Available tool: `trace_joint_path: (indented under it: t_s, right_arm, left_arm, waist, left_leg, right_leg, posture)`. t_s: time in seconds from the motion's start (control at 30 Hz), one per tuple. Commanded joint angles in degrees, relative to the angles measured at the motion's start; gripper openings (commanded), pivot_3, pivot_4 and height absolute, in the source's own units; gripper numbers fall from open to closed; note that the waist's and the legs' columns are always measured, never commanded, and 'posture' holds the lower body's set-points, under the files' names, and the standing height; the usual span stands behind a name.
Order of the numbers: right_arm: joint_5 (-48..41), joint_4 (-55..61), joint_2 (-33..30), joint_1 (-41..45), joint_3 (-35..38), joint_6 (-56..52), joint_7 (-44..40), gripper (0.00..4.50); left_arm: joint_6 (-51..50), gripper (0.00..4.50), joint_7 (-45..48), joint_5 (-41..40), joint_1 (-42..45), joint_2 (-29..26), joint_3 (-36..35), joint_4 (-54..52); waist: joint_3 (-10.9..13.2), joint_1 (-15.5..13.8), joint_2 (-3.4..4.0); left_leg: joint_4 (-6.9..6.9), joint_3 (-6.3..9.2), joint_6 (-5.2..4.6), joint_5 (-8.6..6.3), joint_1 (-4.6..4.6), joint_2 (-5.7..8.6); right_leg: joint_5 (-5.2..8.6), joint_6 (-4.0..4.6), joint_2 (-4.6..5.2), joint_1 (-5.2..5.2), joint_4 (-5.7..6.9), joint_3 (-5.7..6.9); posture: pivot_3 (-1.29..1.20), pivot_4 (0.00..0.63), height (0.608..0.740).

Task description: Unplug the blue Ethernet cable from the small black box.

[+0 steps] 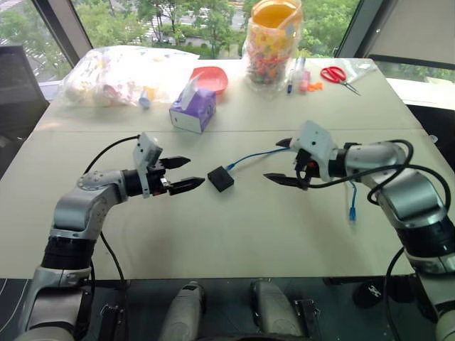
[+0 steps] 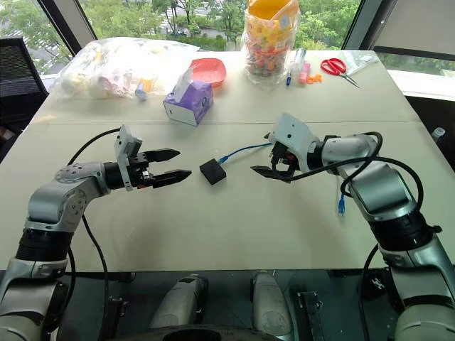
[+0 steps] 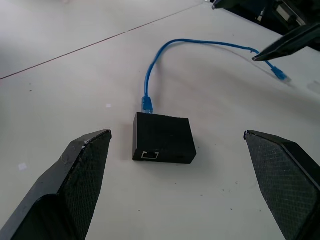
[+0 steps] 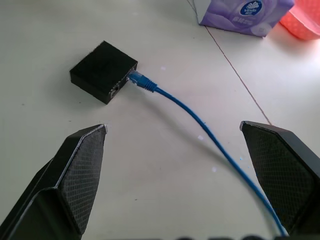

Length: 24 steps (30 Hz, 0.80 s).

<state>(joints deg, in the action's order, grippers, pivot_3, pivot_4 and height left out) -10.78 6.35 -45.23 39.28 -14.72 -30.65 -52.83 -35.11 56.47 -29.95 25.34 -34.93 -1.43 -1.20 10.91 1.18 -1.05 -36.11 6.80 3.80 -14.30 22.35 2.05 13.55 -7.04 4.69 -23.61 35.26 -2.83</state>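
The small black box [image 1: 221,178] lies flat at the table's middle, also seen up close [image 3: 162,137] [image 4: 104,70]. The blue Ethernet cable [image 1: 254,155] is plugged into its far-right side [image 4: 142,82] and runs right under my right arm; its free end [image 1: 351,211] lies close beside that arm. My left gripper [image 1: 181,174] hovers open just left of the box, pointing at it. My right gripper [image 1: 283,161] stands open to the box's right, over the cable, nothing between its fingers.
A purple tissue box [image 1: 193,109] stands behind the black box. Further back are a red bowl [image 1: 211,77], a clear bag of items [image 1: 121,73], a jar of coloured pieces [image 1: 272,44], pens and red scissors [image 1: 339,76].
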Motion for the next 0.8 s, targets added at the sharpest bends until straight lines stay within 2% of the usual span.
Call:
trace_joint_path:
  t_s: [0.03,0.23,0.4,0.53,0.8]
  right_arm:
    - [6.78,-9.75,2.93,7.13,-4.65,10.04,-2.74,4.50]
    - [14.63,-29.18,11.10,16.85,-10.83,23.28,-5.75,4.50]
    - [18.26,-41.90,16.96,21.83,-12.73,30.59,-7.83,4.50]
    - [20.05,-53.84,23.07,26.59,-13.19,34.25,-9.60,4.50]
    - [24.42,-69.08,29.84,31.93,-12.95,39.33,-10.53,4.50]
  left_arm:
    - [1.39,4.47,0.58,0.49,-0.03,-0.78,-0.15,-1.94]
    - [3.20,4.47,0.32,1.94,-0.81,-0.90,0.35,-2.61]
    - [3.84,4.47,-0.34,2.61,-2.30,-1.06,0.03,-4.19]
    - [3.95,4.47,-1.39,2.61,-4.04,-1.29,-0.67,-6.09]
    - [4.57,4.47,-3.14,2.87,-5.13,-1.11,-1.29,-7.51]
  waist:
    - [0.00,0.12,0.00]
    - [0.01,0.26,0.01]
    - [0.01,0.46,0.01]
    - [0.01,1.40,0.02]
    - [0.01,1.63,0.02]
  left_leg:
    - [0.00,0.00,0.00,0.00,0.00,0.00]
    - [0.04,-0.01,0.01,0.00,0.00,0.00]
    - [0.08,-0.01,0.02,0.01,0.02,0.00]
    - [0.09,0.00,0.03,0.01,0.02,0.01]
    - [0.08,0.00,0.06,0.03,0.02,0.03]
  right_leg:
    - [0.00,-0.01,0.00,0.00,0.00,0.00]
    - [-0.02,-0.02,-0.01,-0.08,0.07,0.00]
    - [-0.03,-0.02,0.00,-0.12,0.09,-0.01]
    - [-0.03,-0.01,-0.01,-0.15,0.19,-0.01]
    - [-0.02,0.01,-0.01,-0.39,0.63,-0.06]
  posture:
    - [0.00,0.150,0.740]
    - [0.00,0.150,0.740]
    - [0.00,0.150,0.740]
    - [0.00,0.150,0.740]
    - [0.00,0.150,0.740]
